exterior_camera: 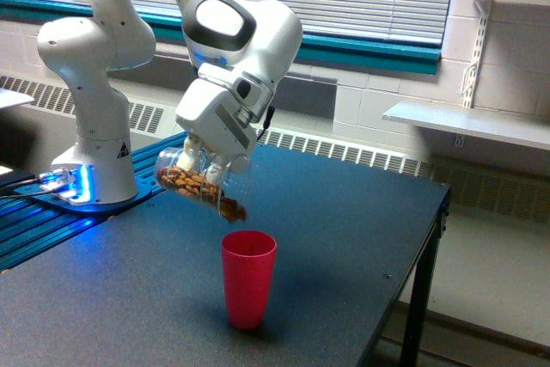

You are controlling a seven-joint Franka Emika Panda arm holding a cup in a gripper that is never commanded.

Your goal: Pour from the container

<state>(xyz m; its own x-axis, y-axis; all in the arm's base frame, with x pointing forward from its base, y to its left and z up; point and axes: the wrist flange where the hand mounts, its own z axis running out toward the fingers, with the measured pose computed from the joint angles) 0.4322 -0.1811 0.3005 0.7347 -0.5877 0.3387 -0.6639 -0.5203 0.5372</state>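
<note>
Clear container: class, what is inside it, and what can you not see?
Brown nut-like bits lie inside the tilted container, gathered toward its lowered mouth. The end effector covers part of its upper side.

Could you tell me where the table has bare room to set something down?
The dark table is bare from the red cup to its edge on the exterior view's right. It is also bare toward the exterior view's left, where the gripper tilts the container above the cup.

Clear container (199,183), perhaps plastic; matt table (344,238)
</note>
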